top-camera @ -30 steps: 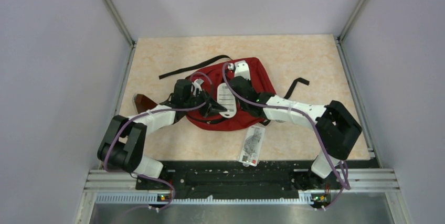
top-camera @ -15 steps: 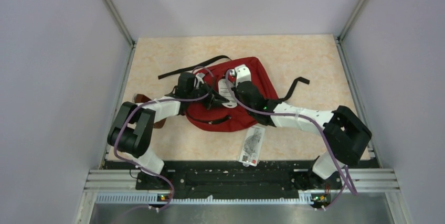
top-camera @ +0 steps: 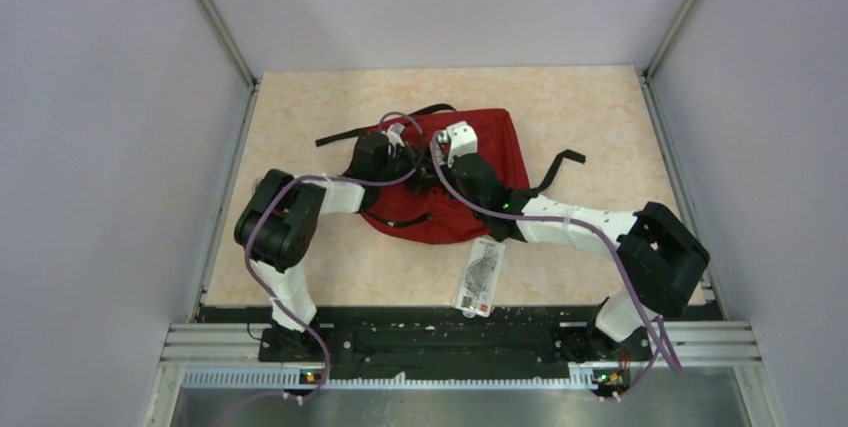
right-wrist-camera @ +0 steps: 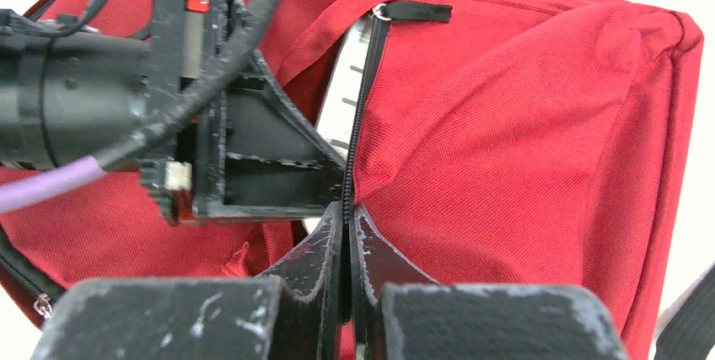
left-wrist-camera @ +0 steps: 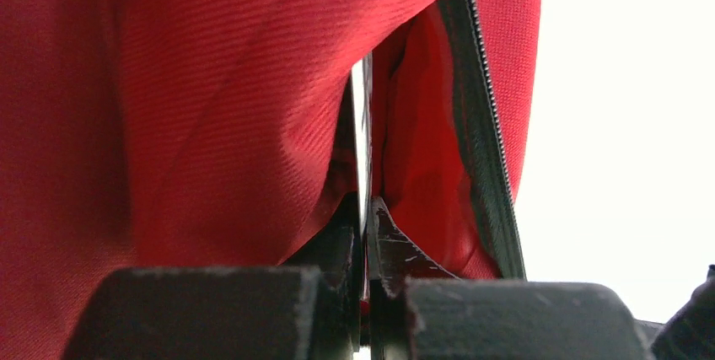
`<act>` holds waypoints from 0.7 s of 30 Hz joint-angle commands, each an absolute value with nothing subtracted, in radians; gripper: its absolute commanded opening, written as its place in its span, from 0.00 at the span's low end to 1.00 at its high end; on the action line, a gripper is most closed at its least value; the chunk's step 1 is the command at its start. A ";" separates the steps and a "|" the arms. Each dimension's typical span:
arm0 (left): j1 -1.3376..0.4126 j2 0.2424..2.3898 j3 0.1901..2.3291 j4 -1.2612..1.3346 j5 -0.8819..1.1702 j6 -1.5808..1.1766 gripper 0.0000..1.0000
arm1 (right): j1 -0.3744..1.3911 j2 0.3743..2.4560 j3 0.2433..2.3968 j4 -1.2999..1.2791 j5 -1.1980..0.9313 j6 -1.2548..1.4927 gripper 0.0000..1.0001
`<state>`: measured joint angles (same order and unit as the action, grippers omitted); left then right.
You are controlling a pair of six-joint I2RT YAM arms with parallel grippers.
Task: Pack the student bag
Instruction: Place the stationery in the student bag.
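Note:
The red student bag (top-camera: 500,142) lies mid-table with its zipper opening facing up. My left gripper (top-camera: 408,159) is shut on a thin white flat item inside the opening, beside the black zipper tape (left-wrist-camera: 481,141). My right gripper (top-camera: 441,154) is shut on one lip of the opening, with the zipper teeth (right-wrist-camera: 358,115) running down between its jaws. In the right wrist view the left gripper (right-wrist-camera: 253,158) sits just across the gap. The white flat item with printed marks (right-wrist-camera: 341,90) shows inside the opening.
A flat packaged item (top-camera: 481,277) lies on the table in front of the bag, near the front rail. Black strap ends trail to the right (top-camera: 565,162) and far left (top-camera: 350,132) of the bag. Walls close in both sides.
The left arm swung farther from the base and to the right; the bag shifted away with it. The white item that lay on top has sunk into the opening. Both grippers stayed shut.

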<state>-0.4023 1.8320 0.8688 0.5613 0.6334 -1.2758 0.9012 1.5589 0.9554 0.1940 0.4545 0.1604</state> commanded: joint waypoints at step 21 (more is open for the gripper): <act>-0.458 1.733 0.937 0.274 0.376 -0.805 0.60 | 0.918 1.578 1.027 0.160 0.487 0.208 0.00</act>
